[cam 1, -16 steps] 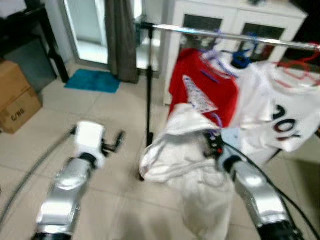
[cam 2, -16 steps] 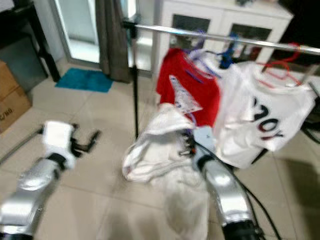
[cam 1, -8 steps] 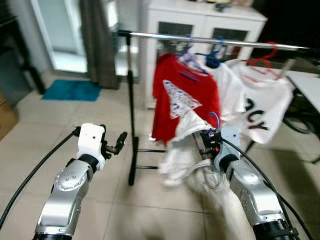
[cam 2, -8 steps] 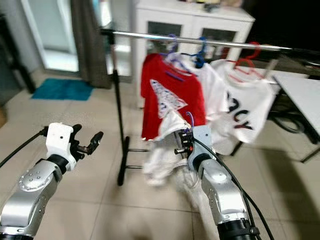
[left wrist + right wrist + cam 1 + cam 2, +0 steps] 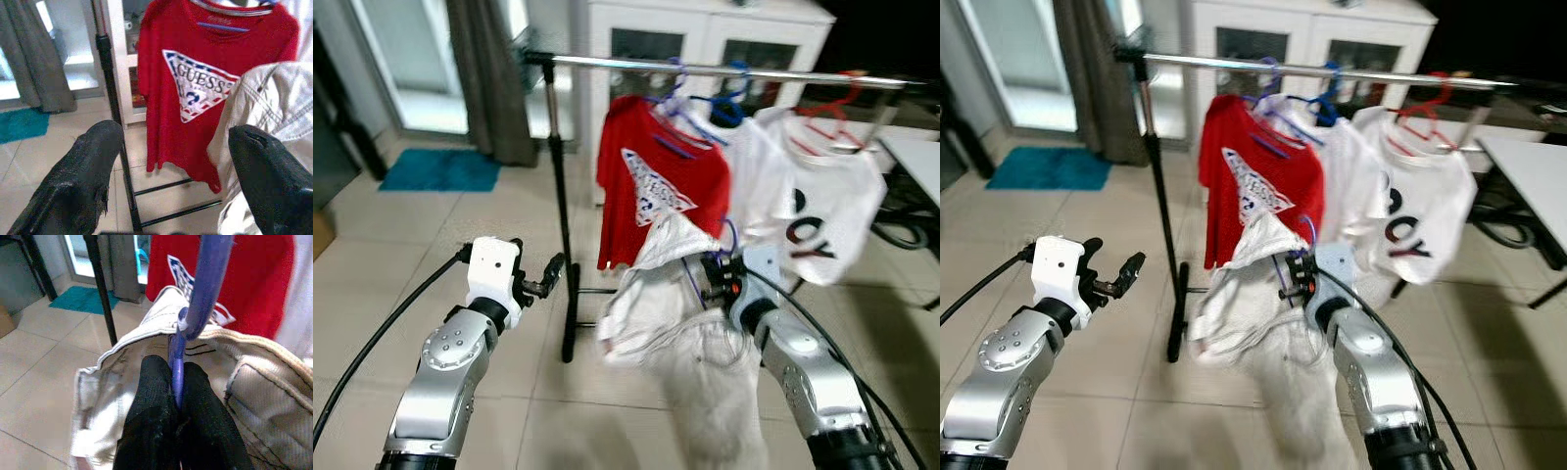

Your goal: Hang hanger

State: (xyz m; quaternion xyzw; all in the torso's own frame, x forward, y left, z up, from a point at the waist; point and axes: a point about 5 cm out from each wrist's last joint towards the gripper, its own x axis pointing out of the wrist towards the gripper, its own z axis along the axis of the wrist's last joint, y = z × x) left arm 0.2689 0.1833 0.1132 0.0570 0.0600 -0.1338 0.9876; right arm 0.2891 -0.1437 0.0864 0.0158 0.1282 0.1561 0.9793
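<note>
Right end effector [image 5: 175, 404] clamped on purple hanger [image 5: 195, 308] carrying white garment [image 5: 705, 362], well below rail [image 5: 705, 70]. Left end effector [image 5: 171, 161] spread, empty. Risk: garment snagging red shirt [image 5: 651, 186], hook missing rail.
</note>
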